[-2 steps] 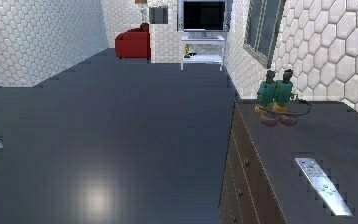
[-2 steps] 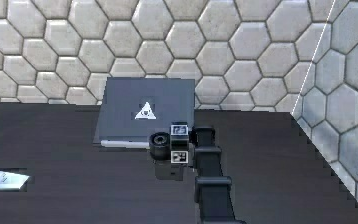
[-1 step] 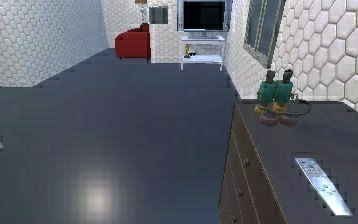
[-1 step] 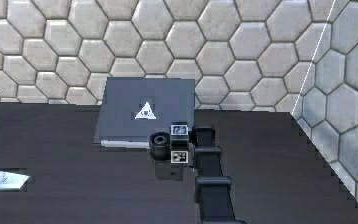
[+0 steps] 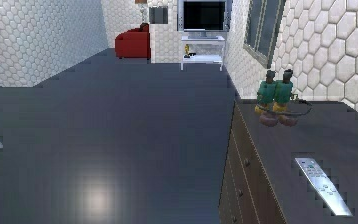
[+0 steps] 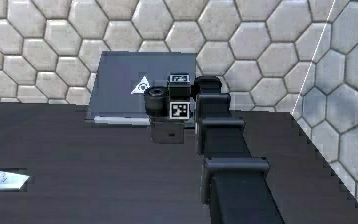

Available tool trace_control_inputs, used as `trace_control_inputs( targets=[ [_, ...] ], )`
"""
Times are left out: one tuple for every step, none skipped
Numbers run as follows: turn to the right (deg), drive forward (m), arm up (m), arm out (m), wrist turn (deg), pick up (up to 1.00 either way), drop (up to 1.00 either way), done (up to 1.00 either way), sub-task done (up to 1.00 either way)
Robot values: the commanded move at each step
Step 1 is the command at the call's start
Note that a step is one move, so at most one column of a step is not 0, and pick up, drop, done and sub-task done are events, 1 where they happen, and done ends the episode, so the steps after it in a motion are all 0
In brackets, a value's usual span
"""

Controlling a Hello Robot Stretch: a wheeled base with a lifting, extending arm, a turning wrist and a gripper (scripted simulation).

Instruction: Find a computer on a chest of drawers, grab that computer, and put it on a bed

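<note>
Computer [image 6: 119, 82] sits on the dark top of the chest of drawers [image 6: 67, 150]. It is a grey slab with a small mark on its face, tilted up with its far edge toward the hexagon-tiled wall [image 6: 237, 40]. My arm [image 6: 232, 160] runs as a dark square bar from the arm side view's bottom edge out across the chest top and ends by the computer's right side. The two white marker squares [image 6: 179, 95] stand at its far end. My gripper [image 6: 147, 103] juts left from them, its dark body in front of the computer's lower right part. I cannot tell whether the gripper touches the computer or holds anything, nor how its fingers are set. In the forward view, a green and orange figurine [image 5: 275, 93] and a flat silver object [image 5: 322, 183] rest on the chest's top.
</note>
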Motion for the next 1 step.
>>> trace_control_inputs(
  targets=[
    [0.0,0.0,0.0,0.0,-45.0,0.0,0.0,0.0,0.0]
  ],
)
